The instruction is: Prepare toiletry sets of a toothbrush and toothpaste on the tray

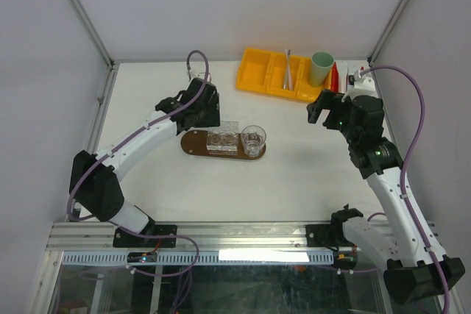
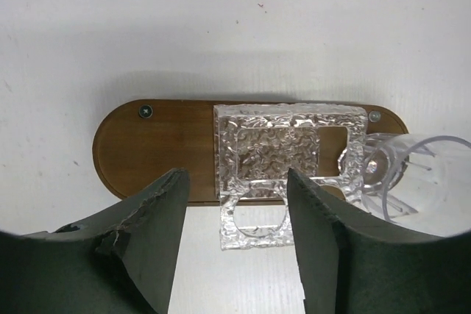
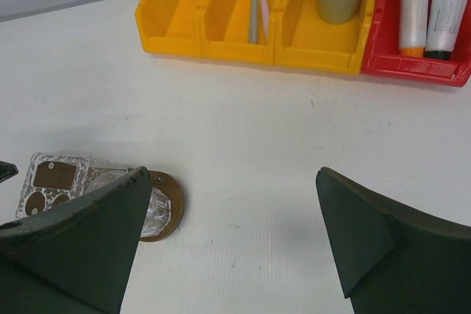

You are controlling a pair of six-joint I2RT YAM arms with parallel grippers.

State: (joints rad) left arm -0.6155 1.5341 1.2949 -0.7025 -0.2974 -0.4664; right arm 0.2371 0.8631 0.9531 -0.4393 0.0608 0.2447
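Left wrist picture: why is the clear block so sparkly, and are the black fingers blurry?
Left wrist view: the bumpy clear holder catches light in glints; the fingers sit close to the lens, so their edges look soft. Right wrist view: fingers soft too.

Tray (image 1: pixel 193 143): left end bare. The middle is taken by a clear textured holder (image 1: pixel 223 140) overhanging the far edge, and the right end by a clear glass (image 1: pixel 253 140) just beside it. The left gripper (image 1: pixel 204 124) hangs over the tray's far-left side. The table (image 1: pixel 294 174) between the tray and the yellow bin (image 1: pixel 254 71) lies open. A mint-green cup (image 1: pixel 321 68) stands upright in the bin's right compartment.
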